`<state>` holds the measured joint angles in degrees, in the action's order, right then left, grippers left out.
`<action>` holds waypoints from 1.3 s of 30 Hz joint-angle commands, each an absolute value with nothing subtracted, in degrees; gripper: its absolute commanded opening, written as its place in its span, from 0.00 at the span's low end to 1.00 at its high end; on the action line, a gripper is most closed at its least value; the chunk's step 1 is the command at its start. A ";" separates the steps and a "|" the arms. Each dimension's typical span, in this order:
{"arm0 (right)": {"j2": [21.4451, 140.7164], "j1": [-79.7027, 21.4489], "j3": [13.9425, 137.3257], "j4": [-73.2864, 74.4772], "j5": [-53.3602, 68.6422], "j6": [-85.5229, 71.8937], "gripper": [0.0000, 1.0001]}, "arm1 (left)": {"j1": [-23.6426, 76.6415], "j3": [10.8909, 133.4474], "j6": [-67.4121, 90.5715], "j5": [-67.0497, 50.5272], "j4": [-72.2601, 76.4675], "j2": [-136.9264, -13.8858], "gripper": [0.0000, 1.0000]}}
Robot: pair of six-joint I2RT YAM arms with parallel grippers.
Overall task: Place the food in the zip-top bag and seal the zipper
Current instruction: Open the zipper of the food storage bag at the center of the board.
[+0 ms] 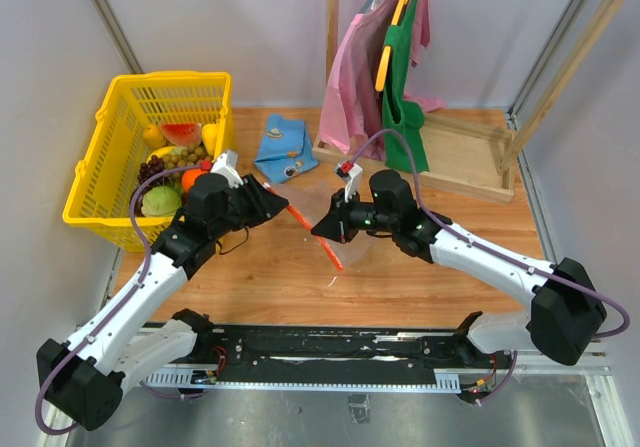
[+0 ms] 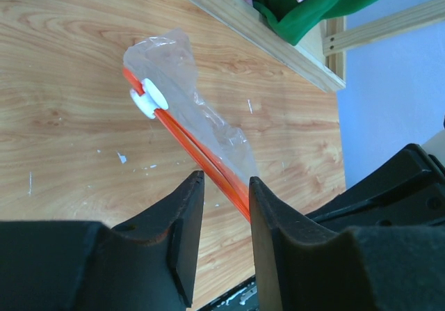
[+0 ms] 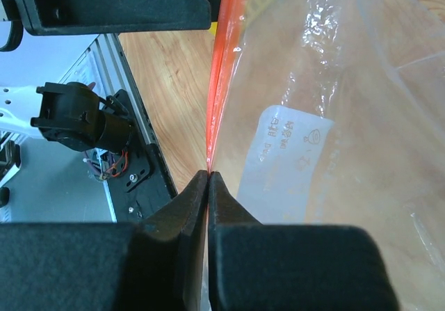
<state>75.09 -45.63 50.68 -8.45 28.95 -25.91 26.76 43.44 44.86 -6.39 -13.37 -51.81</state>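
**Wooden table (image 1: pixel 250 277), a zip-top bag (image 2: pixel 182 74) between two arms**

The pale wooden table runs back to a plain lilac wall. At the far right stands a wooden garment rack (image 1: pixel 470 167) hung with a pink garment (image 1: pixel 350 87) and a green garment (image 1: pixel 403 117). A blue cloth (image 1: pixel 285 147) lies near the back edge, just left of the rack.

A yellow basket (image 1: pixel 100 157) sits at the far left and the food is inside it: a watermelon slice (image 1: pixel 181 133), dark grapes (image 1: pixel 150 170), a green piece (image 1: pixel 160 202) and an orange piece (image 1: pixel 190 178).

The zip-top bag is at mid-table, apart from the basket and between the two arms. It holds no fruit. Its red zipper (image 1: pixel 315 232) runs on a slant from the left arm toward the right one. A white slider (image 2: pixel 148 97) sits on the strip near the bag's far end in the left wrist view. I cannot tell whether the plastic rests on the wood or hangs just above it.

The right tool (image 3: pixel 208 179) is pinched tight on the zipper, and the red strip rises straight out from between its touching tips. A white label (image 3: pixel 288 151) shows on the clear film beside it.

The left tool (image 2: pixel 226 210) has its fingers apart, astride the zipper. The strip runs down into the gap and lies against one finger, with bare wood showing on the other side.
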 commanded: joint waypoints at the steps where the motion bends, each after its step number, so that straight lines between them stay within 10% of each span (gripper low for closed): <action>1: 73.48 -46.63 49.53 -10.89 28.78 -26.20 0.02 | 27.07 43.40 45.92 -3.40 -14.30 -51.30 0.35; 39: 75.72 -46.84 49.29 -13.85 29.34 -28.10 0.01 | 27.09 40.96 50.78 0.27 -12.36 -50.14 0.36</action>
